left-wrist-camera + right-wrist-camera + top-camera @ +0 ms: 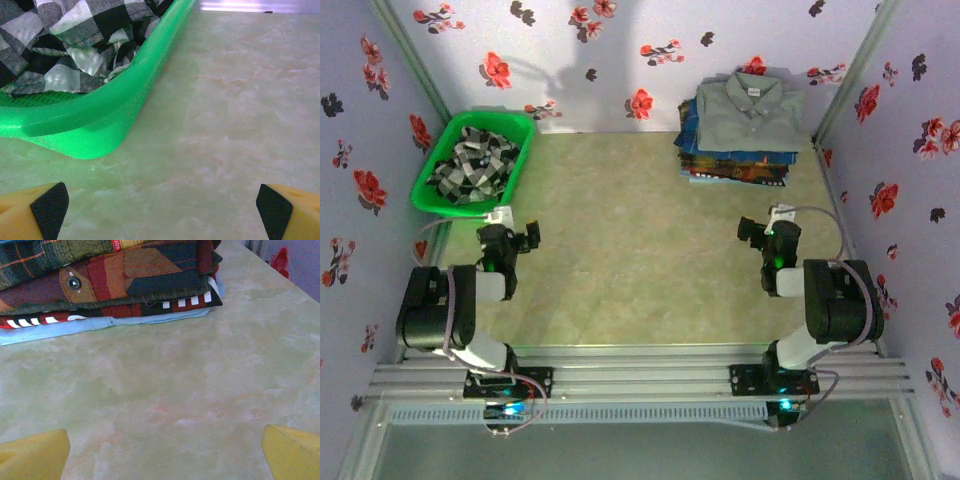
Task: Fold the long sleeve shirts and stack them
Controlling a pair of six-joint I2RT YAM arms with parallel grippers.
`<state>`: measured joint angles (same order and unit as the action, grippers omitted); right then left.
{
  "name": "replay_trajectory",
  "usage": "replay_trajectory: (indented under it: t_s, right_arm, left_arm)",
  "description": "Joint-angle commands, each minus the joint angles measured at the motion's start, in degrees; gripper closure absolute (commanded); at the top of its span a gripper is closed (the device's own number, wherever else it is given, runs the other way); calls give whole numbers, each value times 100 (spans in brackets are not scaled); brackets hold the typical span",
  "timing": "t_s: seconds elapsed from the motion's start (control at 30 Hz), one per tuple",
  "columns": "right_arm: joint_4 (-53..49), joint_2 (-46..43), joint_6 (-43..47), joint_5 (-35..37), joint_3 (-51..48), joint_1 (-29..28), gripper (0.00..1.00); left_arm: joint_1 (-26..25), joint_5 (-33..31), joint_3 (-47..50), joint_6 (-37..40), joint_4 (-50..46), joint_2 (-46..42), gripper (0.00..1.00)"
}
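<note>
While the folded stack (pixel 735 165) topped by the grey shirt (pixel 748 100) sits done at the far right of the tabletop (pixel 620 220), the checked shirt (pixel 475 165) lies crumpled in the green basket (pixel 425 195), yet to be folded, and my left hand (pixel 523 238) and right hand (pixel 757 230) hang released, empty.

From above, the light is soft and even, falling from overhead. The tabletop (pixel 620 220) carries no hard shadows, and only a faint grey one lies on the back wall (pixel 552 88), upper left of centre. That picture is slightly soft, with a violet cast.

In the left wrist view a bright strip of glare runs along the top right edge. The green basket (pixel 110 120) looks oversaturated. The left end effector (pixel 160 212), at the bottom corners, is slightly soft.

The right wrist view is dimmer. The shirt stack (pixel 110 295) shades the tabletop just beneath it, and the right end effector (pixel 165 452) is out of focus.
</note>
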<state>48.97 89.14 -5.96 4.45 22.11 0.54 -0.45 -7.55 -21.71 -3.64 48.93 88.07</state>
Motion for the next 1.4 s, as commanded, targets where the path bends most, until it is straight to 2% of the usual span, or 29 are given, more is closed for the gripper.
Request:
replay_trajectory:
  t_s: [0.0,0.77,0.87,0.97,1.03,1.17,1.27,1.37]
  right_arm:
    - [10,-2,81,-32,84,23,1]
    - [-1,2,77,-39,92,17,1]
    - [-87,-234,155,-15,137,-15,1]
    - [-2233,-1436,41,208,595,-317,1]
    - [-2742,-2238,-129,223,498,-531,1]
    - [-4646,-3637,-568,469,848,-1071,1]
    - [-6043,-4229,-986,379,1400,-1452,1]
    - [-7037,-4335,-1297,11,1990,-1742,1]
  left_arm:
    - [-8,-137,-76,153,201,29,0]
    - [-7,-124,-80,149,172,33,0]
    - [-35,181,-138,460,-136,-293,0]
    - [-244,-4,-415,514,-1535,-1417,0]
    - [-361,49,-629,242,-2426,-2240,0]
    - [-979,-21,-1531,-524,-4557,-3459,0]
    - [-1336,-256,-2773,-1213,-6304,-3444,0]
    - [-1272,-570,-4708,-1731,-8680,-2461,0]
